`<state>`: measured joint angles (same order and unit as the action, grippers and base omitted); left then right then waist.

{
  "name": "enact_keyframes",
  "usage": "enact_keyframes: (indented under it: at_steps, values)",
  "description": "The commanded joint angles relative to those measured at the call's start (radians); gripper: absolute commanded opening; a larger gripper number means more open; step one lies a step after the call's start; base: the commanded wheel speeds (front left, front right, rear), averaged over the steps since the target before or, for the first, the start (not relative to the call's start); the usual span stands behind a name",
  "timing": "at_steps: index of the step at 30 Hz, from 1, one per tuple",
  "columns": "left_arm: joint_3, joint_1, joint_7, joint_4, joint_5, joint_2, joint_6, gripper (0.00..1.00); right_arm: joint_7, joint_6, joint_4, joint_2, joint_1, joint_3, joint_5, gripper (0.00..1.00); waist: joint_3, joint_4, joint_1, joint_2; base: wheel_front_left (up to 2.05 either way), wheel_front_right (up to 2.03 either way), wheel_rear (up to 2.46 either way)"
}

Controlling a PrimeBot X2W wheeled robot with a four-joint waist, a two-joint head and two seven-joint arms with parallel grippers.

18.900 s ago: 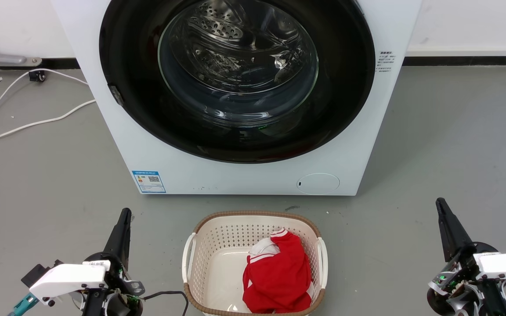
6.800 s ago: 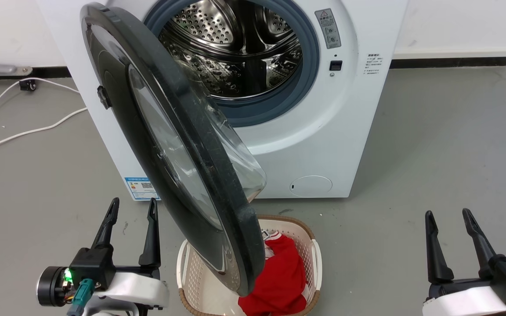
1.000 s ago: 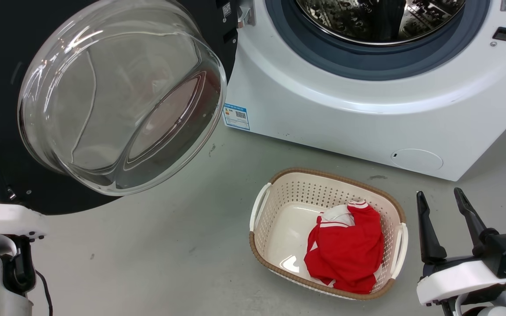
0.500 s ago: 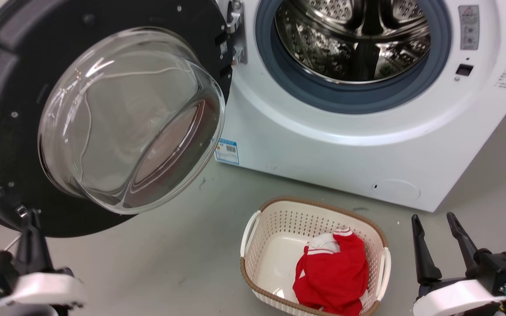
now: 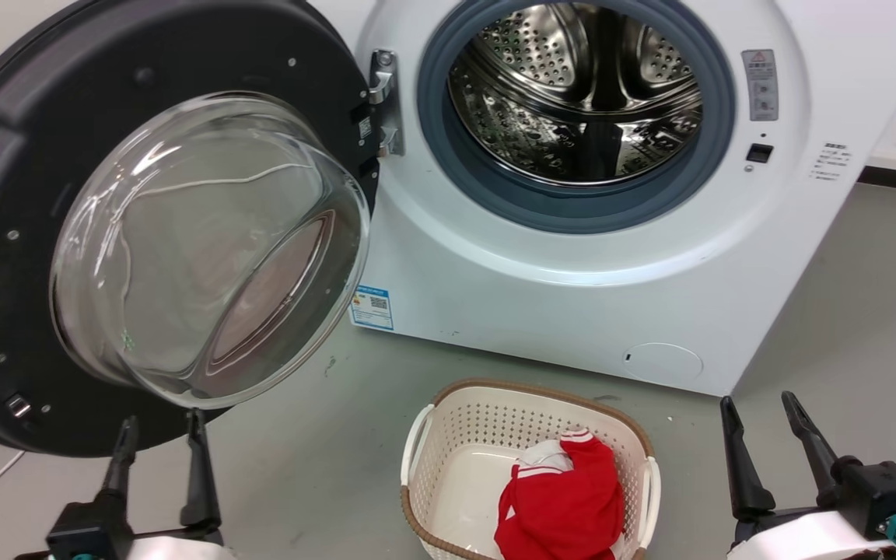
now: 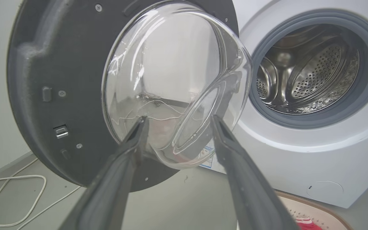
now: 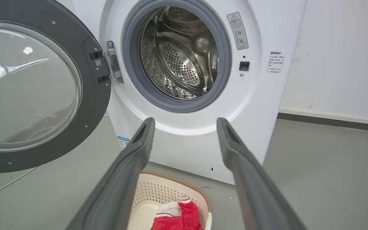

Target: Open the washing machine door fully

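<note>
We judged the large round glossy black washing machine door (image 5: 183,241), hanging wide open left of the white washer (image 5: 572,311), might swing back if the left jaws, spread empty and pointing up just under its lower edge, clipped it. Right jaws were spread empty, low right.

So the door (image 5: 183,233) hangs wide open on the left of the frame, glass bulge facing us. The drum (image 5: 572,101) is top centre, and the basket (image 5: 448,420) with a red shirt (image 5: 561,505) is bottom centre. The left tool (image 5: 162,421) is bottom left and the right tool (image 5: 757,402) bottom right, both with fingers spread, holding nothing.
</note>
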<state>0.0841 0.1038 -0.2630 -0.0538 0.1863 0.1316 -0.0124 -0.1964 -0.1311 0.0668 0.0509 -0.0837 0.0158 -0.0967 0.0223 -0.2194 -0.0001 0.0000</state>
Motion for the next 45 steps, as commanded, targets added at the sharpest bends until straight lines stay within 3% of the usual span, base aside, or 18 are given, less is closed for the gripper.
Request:
enact_keyframes:
  at_steps: [1,9,13,18,45]
  values:
    - [-0.014,-0.003,-0.002,0.003,-0.007,-0.008,0.004,1.00,-0.002,0.001,-0.009,-0.002,-0.010,0.005,0.001,1.00,0.003,0.018,0.0001,0.0000,0.00,0.00,0.00]
    - [-0.072,-0.071,-0.002,-0.031,-0.034,-0.016,0.020,1.00,0.010,0.001,-0.033,-0.002,-0.001,0.006,0.019,1.00,0.009,0.103,0.0001,0.0000,0.00,0.00,0.00]
    - [-0.094,-0.109,-0.002,-0.062,-0.040,-0.028,0.026,1.00,0.021,0.001,-0.056,-0.002,-0.002,0.005,0.033,1.00,0.012,0.183,0.0001,0.0000,0.00,0.00,0.00]
    - [-0.095,-0.126,-0.002,-0.086,-0.036,-0.037,0.021,1.00,0.032,0.001,-0.072,-0.002,-0.014,0.007,0.037,1.00,0.011,0.221,0.0001,0.0000,0.00,0.00,0.00]
    - [-0.065,-0.127,-0.002,-0.113,-0.062,-0.055,0.035,1.00,0.034,0.001,-0.061,-0.002,-0.018,0.006,0.019,1.00,0.007,0.238,0.0001,0.0000,0.00,0.00,0.00]
